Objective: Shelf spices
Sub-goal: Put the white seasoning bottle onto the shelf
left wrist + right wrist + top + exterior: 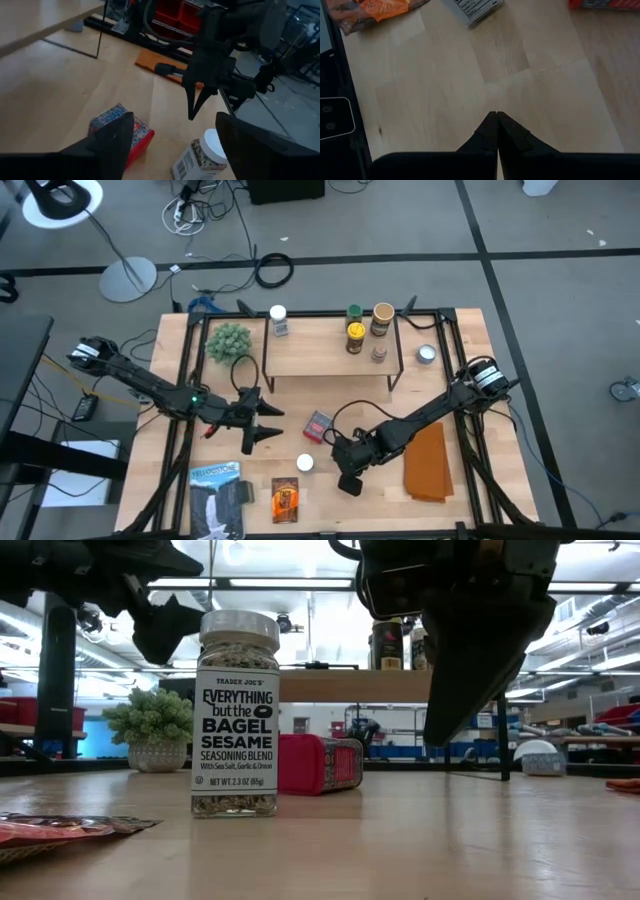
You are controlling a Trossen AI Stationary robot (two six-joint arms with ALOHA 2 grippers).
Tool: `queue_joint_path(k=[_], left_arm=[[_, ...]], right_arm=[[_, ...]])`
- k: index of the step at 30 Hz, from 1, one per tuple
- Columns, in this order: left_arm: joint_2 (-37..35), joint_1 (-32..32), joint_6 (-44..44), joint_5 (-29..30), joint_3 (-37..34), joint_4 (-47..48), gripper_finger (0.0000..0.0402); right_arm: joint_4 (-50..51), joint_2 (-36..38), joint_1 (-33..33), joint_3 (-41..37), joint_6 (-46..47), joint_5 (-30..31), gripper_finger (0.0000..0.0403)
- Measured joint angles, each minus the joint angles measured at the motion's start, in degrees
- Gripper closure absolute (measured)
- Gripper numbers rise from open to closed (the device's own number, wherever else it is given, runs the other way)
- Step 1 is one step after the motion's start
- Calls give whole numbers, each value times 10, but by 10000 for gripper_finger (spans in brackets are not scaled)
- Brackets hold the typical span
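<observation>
Left pincer (268,423) held wide over the counter (340,510) in front of the shelf (320,350), fingers (112,142) spread and gripping nothing, pointing toward the red box (318,424) and the white-lidded jar (305,464). Red box lying on its side near the shelf's front legs, apart from the jar. Jar standing upright on the counter, labelled as bagel sesame seasoning, just beside the right pincer. Right pincer (349,482) closed to a point, empty, tips angled down close above bare wood near the counter's front. On the shelf top: a white-lidded jar (279,320) at the left end; a green-lidded jar (354,313), a yellow-lidded jar (355,337), a tan-lidded jar (382,318) and one smaller jar (379,354) grouped toward the right end. Orange-brown packet (286,498) flat at the front edge, next to a blue-and-white package (217,498). Orange cloth (428,462) folded at the right. Small potted plant (228,340) left of the shelf, and a small round tin (427,354) to its right.
</observation>
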State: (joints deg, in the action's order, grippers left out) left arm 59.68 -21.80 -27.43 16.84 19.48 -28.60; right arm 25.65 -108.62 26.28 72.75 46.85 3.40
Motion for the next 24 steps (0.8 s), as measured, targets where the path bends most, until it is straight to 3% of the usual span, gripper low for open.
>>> queue_joint_path(k=[5,8,10,15,24], left_arm=[[31,0,-28,-26,0,-63,115],[38,-1,-28,-47,20,-43,120],[37,-1,-28,-49,52,12,122],[52,-1,-15,-49,185,255,123],[187,-34,-4,-52,421,510,126]], right_arm=[[0,0,0,0,0,0,403],[0,0,0,0,0,0,403],[1,0,0,0,-1,0,403],[8,0,0,0,-4,0,403],[106,1,7,0,10,29,403]])
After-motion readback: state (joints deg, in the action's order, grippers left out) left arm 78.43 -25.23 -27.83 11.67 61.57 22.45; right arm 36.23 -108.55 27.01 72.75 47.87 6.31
